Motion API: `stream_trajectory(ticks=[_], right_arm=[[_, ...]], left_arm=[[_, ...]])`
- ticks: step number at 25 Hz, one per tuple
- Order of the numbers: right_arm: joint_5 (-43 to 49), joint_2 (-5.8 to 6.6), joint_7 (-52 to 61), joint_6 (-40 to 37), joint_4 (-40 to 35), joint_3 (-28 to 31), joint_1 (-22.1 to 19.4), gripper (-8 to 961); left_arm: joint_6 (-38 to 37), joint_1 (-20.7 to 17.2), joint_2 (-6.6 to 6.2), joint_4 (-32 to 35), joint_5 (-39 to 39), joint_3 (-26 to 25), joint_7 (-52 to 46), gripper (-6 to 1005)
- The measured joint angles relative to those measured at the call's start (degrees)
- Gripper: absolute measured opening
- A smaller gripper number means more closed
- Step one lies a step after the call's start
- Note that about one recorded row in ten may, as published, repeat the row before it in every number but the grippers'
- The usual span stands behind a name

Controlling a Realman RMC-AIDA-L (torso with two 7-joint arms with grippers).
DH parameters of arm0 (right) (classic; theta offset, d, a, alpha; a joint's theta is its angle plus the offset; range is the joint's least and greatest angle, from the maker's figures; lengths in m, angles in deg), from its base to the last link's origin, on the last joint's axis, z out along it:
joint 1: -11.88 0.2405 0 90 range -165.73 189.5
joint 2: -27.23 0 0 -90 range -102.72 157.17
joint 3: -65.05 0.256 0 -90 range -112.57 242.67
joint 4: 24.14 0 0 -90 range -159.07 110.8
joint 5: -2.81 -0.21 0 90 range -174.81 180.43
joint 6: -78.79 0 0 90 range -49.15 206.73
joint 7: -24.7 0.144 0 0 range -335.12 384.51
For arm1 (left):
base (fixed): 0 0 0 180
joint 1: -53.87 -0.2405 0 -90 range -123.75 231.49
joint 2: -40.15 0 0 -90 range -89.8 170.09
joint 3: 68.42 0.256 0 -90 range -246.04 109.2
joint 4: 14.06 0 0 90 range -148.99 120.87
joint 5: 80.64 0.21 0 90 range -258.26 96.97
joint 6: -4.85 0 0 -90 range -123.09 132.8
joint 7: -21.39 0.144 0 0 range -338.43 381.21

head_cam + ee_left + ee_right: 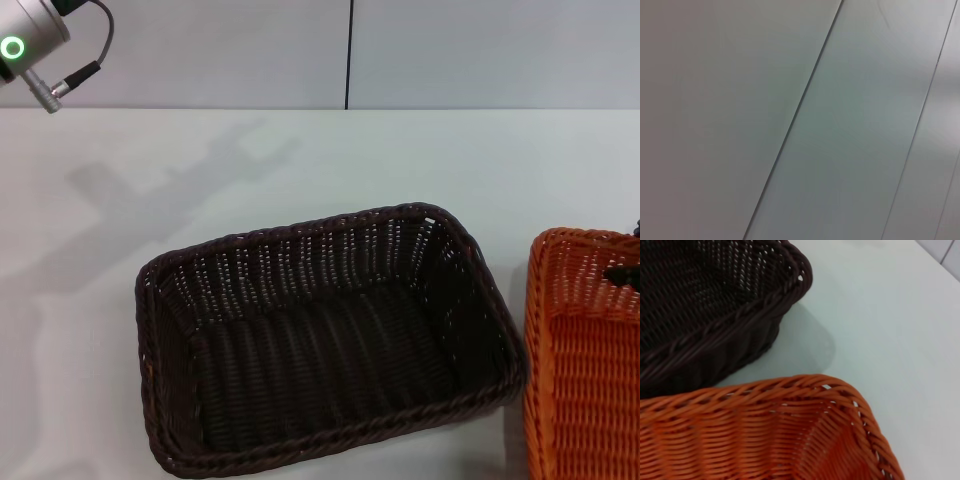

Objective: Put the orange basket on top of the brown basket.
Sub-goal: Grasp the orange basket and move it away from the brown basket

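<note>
The brown basket [300, 232] stands upright and empty in the middle of the white table. Just to its right, separated by a narrow gap, the orange basket [585, 340] rests on the table, cut off by the picture's right edge. A small black piece of my right gripper [626, 271] shows at that edge, over the orange basket's far rim. The right wrist view looks closely down on the orange basket's braided rim [765, 390], with the brown basket [715, 300] just beyond it. My left arm [25, 45] is raised at the far left, and its gripper is out of view.
White table [300, 150] stretches behind and left of the baskets, up to a pale wall. The left wrist view shows only grey panels [740, 100] with seams.
</note>
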Motion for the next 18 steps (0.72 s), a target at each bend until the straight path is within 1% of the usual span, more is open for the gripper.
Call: stream_trajectory(ticks=[3, 5, 8, 9, 12, 14, 16, 18], right_arm=[[-0.07, 0.77, 0.03, -1.76, 0.08, 0.19, -0.08, 427], [-0.07, 1.45, 0.43, -3.52, 0.24, 0.63, -0.08, 380], [0.01, 3.22, 1.41, -7.38, 1.33, 2.03, 0.14, 309], [0.01, 4.26, 1.89, -8.45, 2.54, 2.45, 0.35, 285], [-0.05, 7.88, 2.7, -10.41, 7.8, 3.82, 1.04, 256], [-0.01, 10.06, 3.33, -11.34, 10.98, 4.34, 1.31, 237], [0.17, 11.66, 4.33, -12.19, 13.06, 4.32, 1.36, 218], [0.62, 12.57, 5.36, -13.0, 14.06, 4.05, 1.04, 199]], left_arm=[[0.01, -0.15, -0.05, 0.06, 0.0, -0.01, 0.05, 836], [-0.03, -0.22, -0.12, 0.12, 0.0, -0.02, 0.17, 836], [-0.15, -0.24, -0.25, 0.53, -0.01, -0.05, 0.38, 836], [-0.2, -0.24, -0.32, 0.69, -0.06, -0.06, 0.41, 836], [-0.5, -0.17, -0.5, 0.96, -0.08, -0.09, 0.53, 836], [-0.67, -0.07, -0.58, 1.23, -0.1, -0.1, 0.63, 836], [-0.74, 0.01, -0.68, 1.46, -0.21, -0.17, 0.66, 836], [-0.75, 0.1, -0.7, 1.53, -0.22, -0.43, 0.67, 836]])
